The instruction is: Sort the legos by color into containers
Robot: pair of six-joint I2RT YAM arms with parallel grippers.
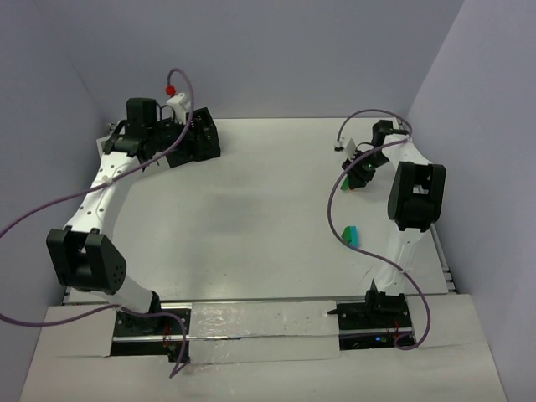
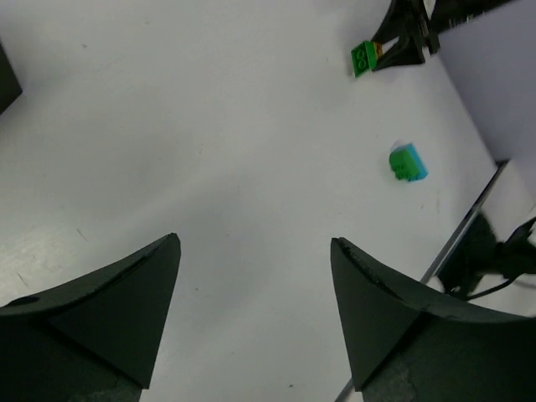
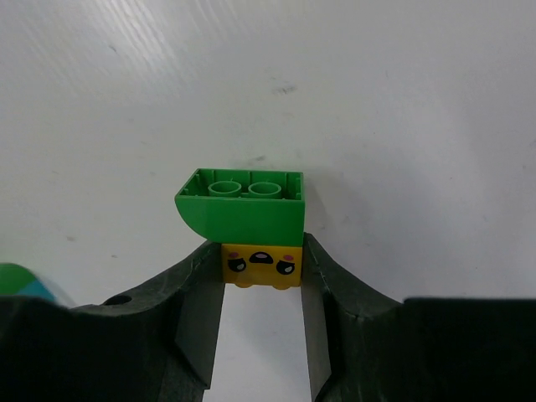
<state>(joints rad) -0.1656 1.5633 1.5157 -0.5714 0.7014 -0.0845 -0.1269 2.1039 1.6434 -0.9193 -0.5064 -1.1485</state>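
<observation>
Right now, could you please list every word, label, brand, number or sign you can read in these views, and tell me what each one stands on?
Words, numbers, labels or brands: none can be read in any view.
Only sign: a printed cartoon face with eyes, a mouth and pink cheeks, on the yellow brick clamped in the right gripper, touching the green brick.

The green brick (image 3: 241, 205) is plain, the yellow brick (image 3: 261, 265) carries a printed face.
</observation>
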